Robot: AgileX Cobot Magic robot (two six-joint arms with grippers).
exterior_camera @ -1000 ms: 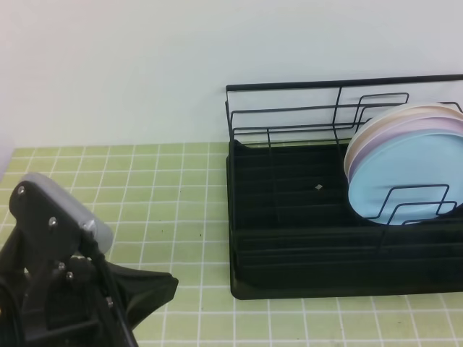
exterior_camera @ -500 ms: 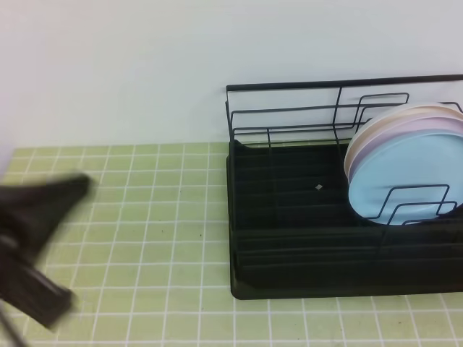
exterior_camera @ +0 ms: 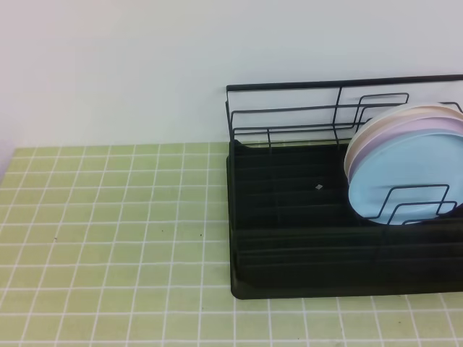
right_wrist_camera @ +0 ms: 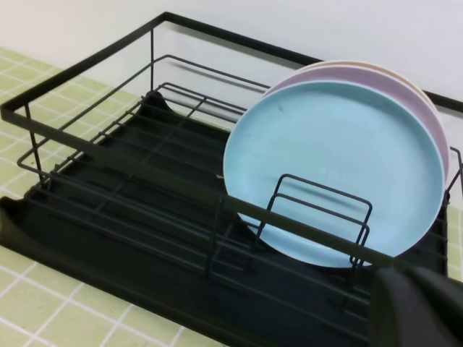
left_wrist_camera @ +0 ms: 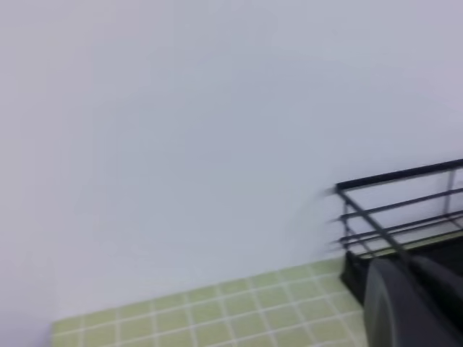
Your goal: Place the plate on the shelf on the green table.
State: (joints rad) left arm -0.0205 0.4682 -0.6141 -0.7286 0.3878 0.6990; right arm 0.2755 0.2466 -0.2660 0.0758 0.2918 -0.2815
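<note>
Task done, by the look of it: round light blue plate (right_wrist_camera: 336, 170) standing upright between wire dividers of black wire dish rack shelf (exterior_camera: 289, 238), on yellow-green tiled table (exterior_camera: 116, 238). Behind it in the rack, leaning close, a pale pink plate (right_wrist_camera: 427, 123) and a cream one (only its rim showing). Left tool (left_wrist_camera: 405, 307) and right tool (right_wrist_camera: 419, 307) both clenched, grasping nothing.

The shelf (exterior_camera: 340, 217) runs off the right edge — pink plate (exterior_camera: 394, 134) and cream plate (exterior_camera: 416, 110) mostly hidden.
</note>
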